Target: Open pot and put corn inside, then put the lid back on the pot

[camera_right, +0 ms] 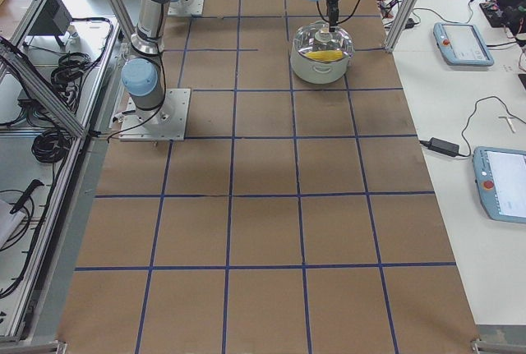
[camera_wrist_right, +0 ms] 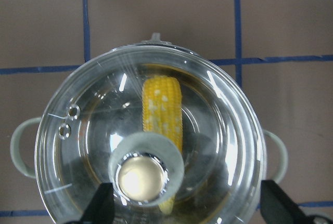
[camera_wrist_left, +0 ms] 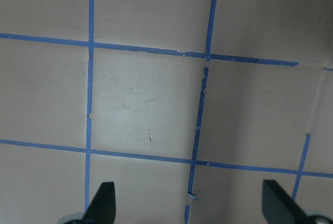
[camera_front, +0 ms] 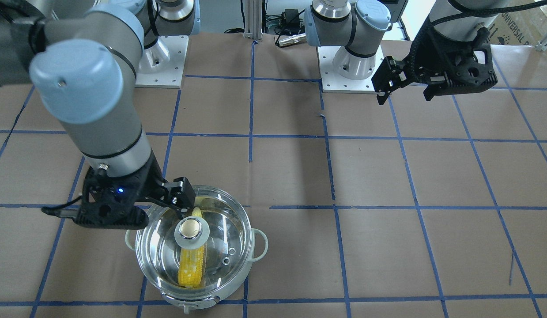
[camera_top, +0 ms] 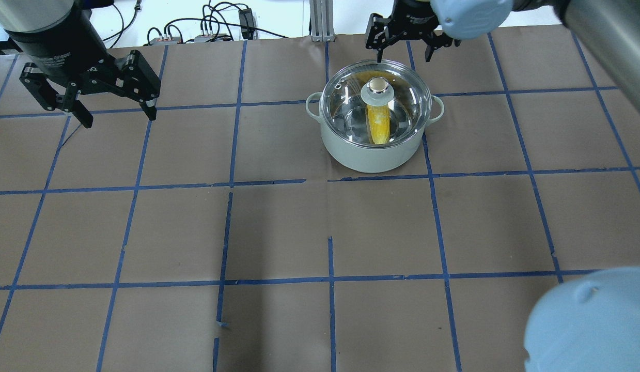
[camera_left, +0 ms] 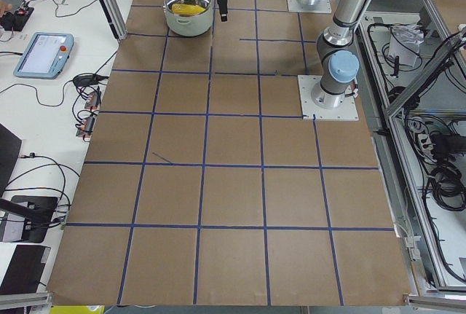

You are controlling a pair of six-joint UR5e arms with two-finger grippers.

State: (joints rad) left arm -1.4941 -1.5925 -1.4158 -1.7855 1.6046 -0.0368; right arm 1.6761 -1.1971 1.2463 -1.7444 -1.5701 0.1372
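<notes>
The pot (camera_top: 371, 155) stands on the table's far right part, with a pale grey-green outer wall and two loop handles. The clear glass lid (camera_top: 405, 98) sits on it, its beige-topped knob (camera_top: 377, 85) upright. The yellow corn (camera_top: 379, 121) lies inside under the lid; it also shows in the right wrist view (camera_wrist_right: 162, 104) and in the front view (camera_front: 191, 265). My right gripper (camera_top: 402, 51) is open and empty, high above the pot's lid knob (camera_wrist_right: 141, 177). My left gripper (camera_top: 119, 116) is open and empty, far off at the left.
Brown paper with a blue tape grid covers the table (camera_top: 320, 232). The two arm bases (camera_front: 348, 66) stand on white plates at the robot's edge. Cables and tablets (camera_left: 44, 52) lie beyond the far edge.
</notes>
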